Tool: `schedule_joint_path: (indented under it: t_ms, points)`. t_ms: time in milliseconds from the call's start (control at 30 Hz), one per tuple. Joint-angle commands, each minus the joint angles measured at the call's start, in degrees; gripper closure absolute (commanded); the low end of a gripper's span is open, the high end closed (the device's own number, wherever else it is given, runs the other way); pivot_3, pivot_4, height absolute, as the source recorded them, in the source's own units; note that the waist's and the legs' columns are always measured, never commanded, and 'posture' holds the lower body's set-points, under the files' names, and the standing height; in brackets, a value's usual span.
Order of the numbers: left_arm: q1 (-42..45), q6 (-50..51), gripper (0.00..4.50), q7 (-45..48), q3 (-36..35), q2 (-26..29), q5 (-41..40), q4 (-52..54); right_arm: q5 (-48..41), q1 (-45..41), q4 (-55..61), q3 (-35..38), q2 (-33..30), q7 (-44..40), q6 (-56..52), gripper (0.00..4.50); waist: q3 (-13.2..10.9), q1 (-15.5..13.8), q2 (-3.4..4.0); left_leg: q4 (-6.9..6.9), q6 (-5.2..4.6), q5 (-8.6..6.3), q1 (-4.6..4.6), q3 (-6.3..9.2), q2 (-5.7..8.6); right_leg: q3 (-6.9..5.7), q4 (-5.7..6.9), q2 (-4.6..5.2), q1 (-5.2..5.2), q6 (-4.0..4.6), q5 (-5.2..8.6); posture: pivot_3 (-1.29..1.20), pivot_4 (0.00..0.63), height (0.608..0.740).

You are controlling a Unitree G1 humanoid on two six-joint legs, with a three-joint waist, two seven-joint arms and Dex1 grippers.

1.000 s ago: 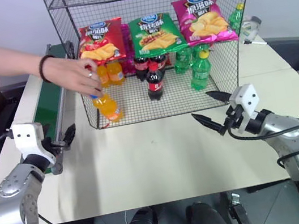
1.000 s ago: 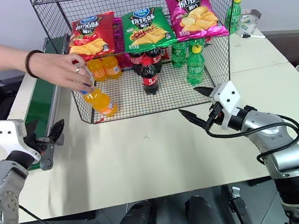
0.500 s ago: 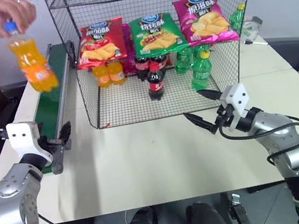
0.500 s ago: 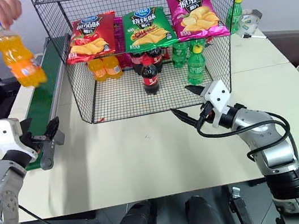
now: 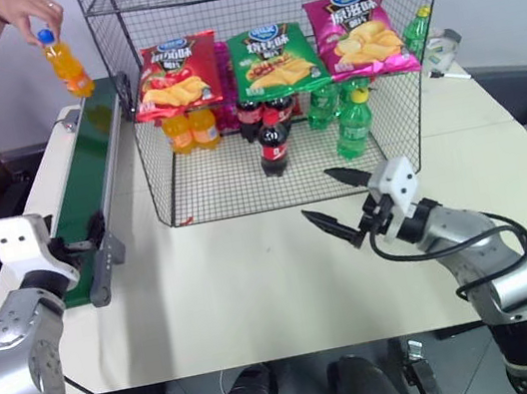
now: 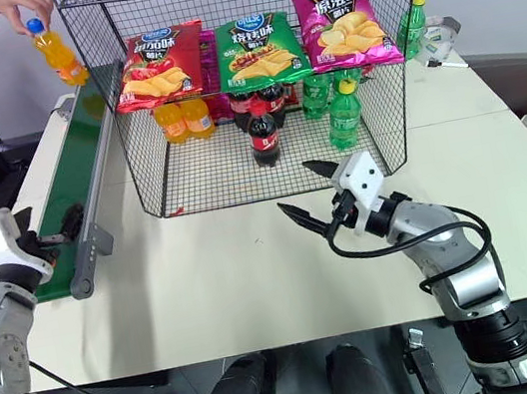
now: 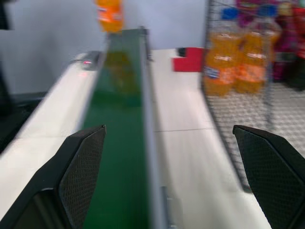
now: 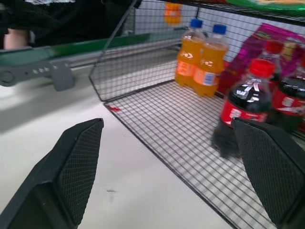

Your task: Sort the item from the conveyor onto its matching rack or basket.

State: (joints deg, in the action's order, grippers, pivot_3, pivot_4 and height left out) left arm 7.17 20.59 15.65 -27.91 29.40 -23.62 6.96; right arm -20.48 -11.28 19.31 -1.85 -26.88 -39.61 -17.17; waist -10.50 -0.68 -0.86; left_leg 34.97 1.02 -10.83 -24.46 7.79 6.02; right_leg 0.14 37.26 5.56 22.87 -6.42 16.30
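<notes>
Both claws gape wide and empty. The bottle [image 5: 67,66] hangs from a person's hand [image 5: 30,10] above the belt's [image 5: 88,176] far end, well ahead of the left claw [image 7: 167,176]. Likely stiff, liquid-heavy, slick; best gripped around the labelled middle.

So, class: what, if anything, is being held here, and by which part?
A person's hand holds the orange soda bottle near its cap, above the conveyor. Both grippers are open, holding nothing.
</notes>
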Motion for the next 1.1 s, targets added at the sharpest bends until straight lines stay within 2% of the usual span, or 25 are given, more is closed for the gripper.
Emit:
schedule_joint_path:
  t_ms: [33, 633, 1100]
  points:
    - [1.1, -2.6, 0.03, -2.6, -3.7, 0.3, 0.9, -1.2, -0.4, -1.4, 2.5, -0.2, 0.7, 0.6, 0.0, 0.00, 0.0, 0.0, 0.00, 0.00, 0.00, 0.00, 0.00, 0.00, 0.00, 0.00, 0.00, 0.00, 0.01, 0.00, 0.00, 0.00, 0.150, 0.740]
    - [1.5, -5.5, 0.03, -2.9, -1.9, -2.4, 1.3, -4.7, 0.5, -1.1, -0.1, 0.2, 1.0, 0.5, 3.0, 0.00, 0.0, 0.0, -0.01, 0.01, 0.00, 0.00, 0.00, 0.00, 0.01, -0.02, 0.00, 0.00, 0.00, -0.16, -0.09, 0.00, 0.150, 0.740]
    - [-1.7, -6.7, 0.03, -1.2, -0.3, 0.1, 5.1, -3.3, 0.6, 0.8, 1.5, 0.6, 1.0, 1.2, 2.7, 0.00, 0.0, 0.0, -0.01, -0.01, 0.00, 0.00, 0.00, 0.00, 0.00, -0.01, 0.00, 0.00, 0.01, -0.15, -0.09, 0.00, 0.150, 0.740]
